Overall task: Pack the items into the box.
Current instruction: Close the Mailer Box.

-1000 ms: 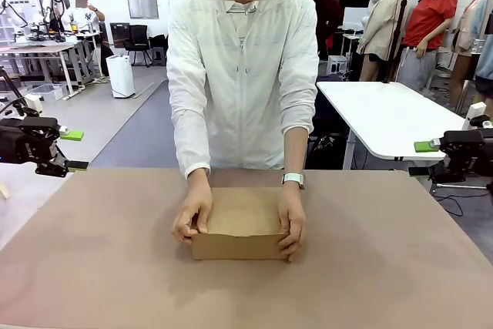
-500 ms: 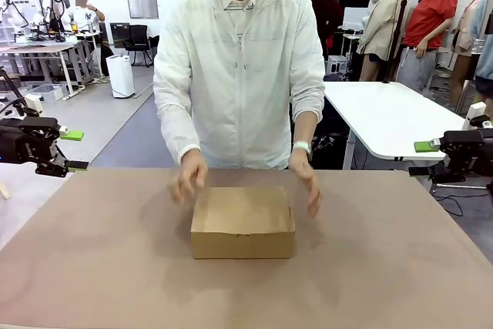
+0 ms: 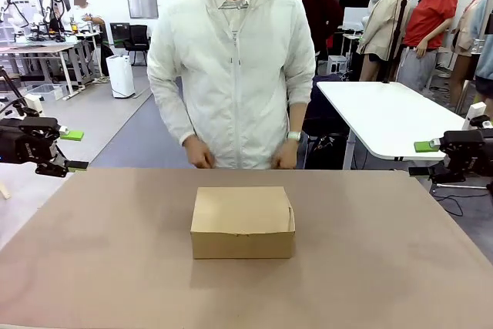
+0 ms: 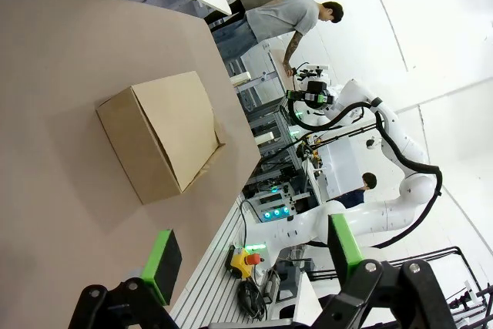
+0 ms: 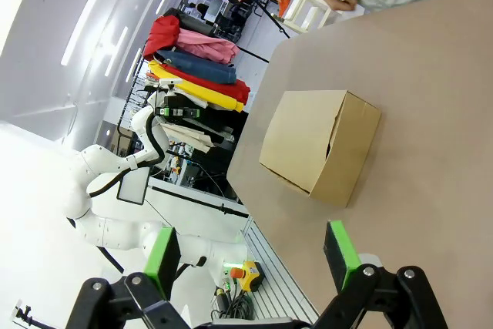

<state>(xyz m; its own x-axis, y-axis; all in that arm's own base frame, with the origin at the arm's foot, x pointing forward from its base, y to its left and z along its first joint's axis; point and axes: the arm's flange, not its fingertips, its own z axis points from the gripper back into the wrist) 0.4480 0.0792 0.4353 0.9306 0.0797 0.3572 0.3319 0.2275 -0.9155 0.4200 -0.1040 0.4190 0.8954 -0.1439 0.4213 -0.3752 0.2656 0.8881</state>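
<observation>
Box: box [image 3: 243, 222] sits shut on the table [image 3: 385, 267], lid flap down, midway between the two grippers and well apart from both.
Box seen from left gripper: ahead of the fingers, up and to the left in the left wrist view [image 4: 162, 135], with bare table between it and the pads.
Box seen from right gripper: ahead and a little right of centre in the right wrist view [image 5: 320, 146], also with bare table between.
Left gripper: left gripper [image 3: 68, 150] hangs at the table's left edge, jaws fully apart, green pads with nothing between them.
Right gripper: right gripper [image 3: 422, 158] hangs off the table's right edge, jaws likewise wide, holding nothing.
Person: stands at the far side, hands [image 3: 202, 161] drawn in at the waist, off the box.
Items: no pouch or stapler lies on the table; whether they are inside the shut box cannot be told.
Progress: judged from the shut lid and the bare table, packing looks finished or very nearly so.
Left to do: probably nothing.
</observation>
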